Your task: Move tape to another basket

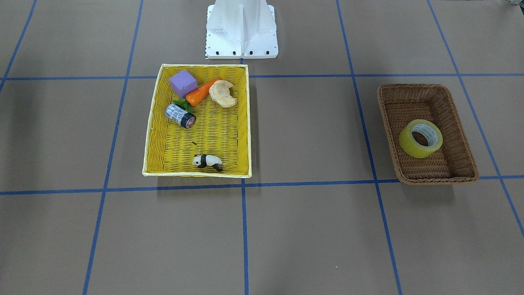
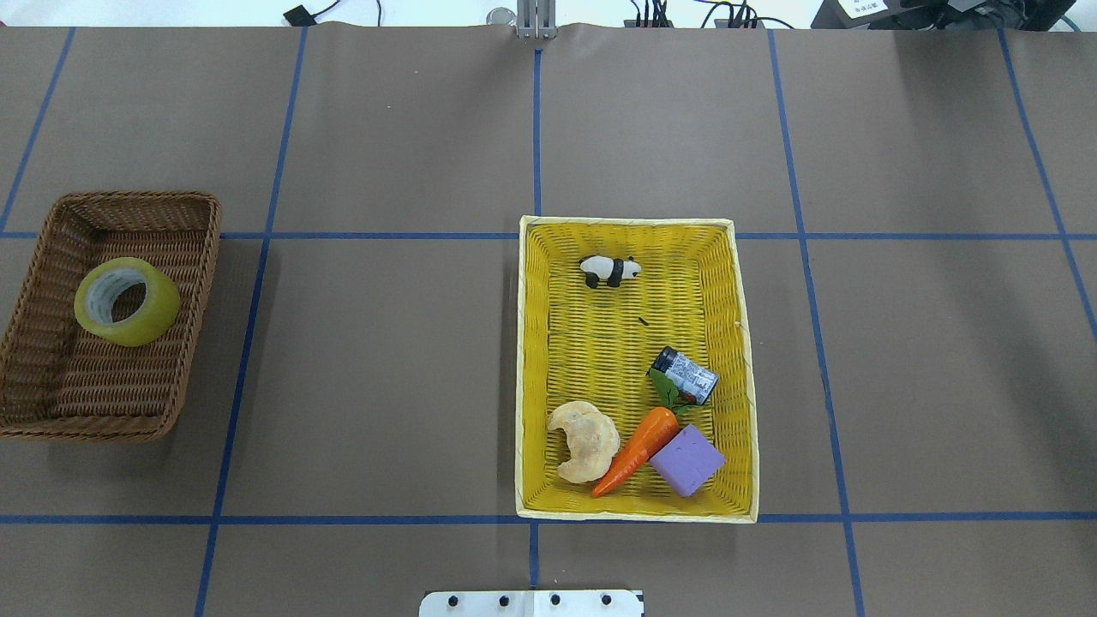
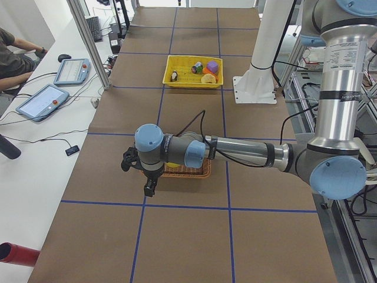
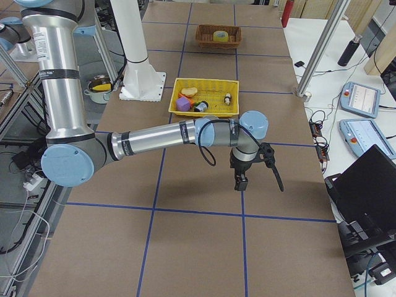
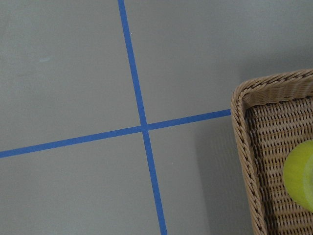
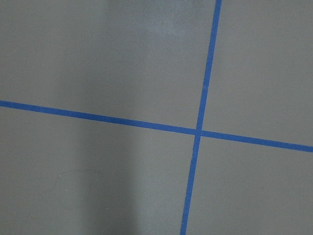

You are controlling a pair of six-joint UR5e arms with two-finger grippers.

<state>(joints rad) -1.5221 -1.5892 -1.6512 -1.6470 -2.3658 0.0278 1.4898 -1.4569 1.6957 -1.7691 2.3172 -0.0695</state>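
The tape (image 1: pixel 421 138), a yellowish translucent roll with a white core, lies tilted inside the dark brown wicker basket (image 1: pixel 462 164). Both also show in the overhead view, tape (image 2: pixel 127 301) in basket (image 2: pixel 51 411), at the far left. The left wrist view shows the basket's corner (image 5: pixel 242 142) and the tape's edge (image 5: pixel 301 176). My left gripper (image 3: pixel 147 187) hangs above the table beside this basket; I cannot tell whether it is open or shut. My right gripper (image 4: pixel 240 182) hangs over bare table, away from both baskets; its state cannot be told either.
A yellow woven basket (image 2: pixel 527 368) near the robot's base holds a purple block (image 2: pixel 686 460), a toy carrot (image 2: pixel 636 450), a pastry piece (image 2: pixel 584 440), a small black-and-white cylinder (image 2: pixel 684 374) and a panda figure (image 2: pixel 608 270). Blue tape lines grid the brown table.
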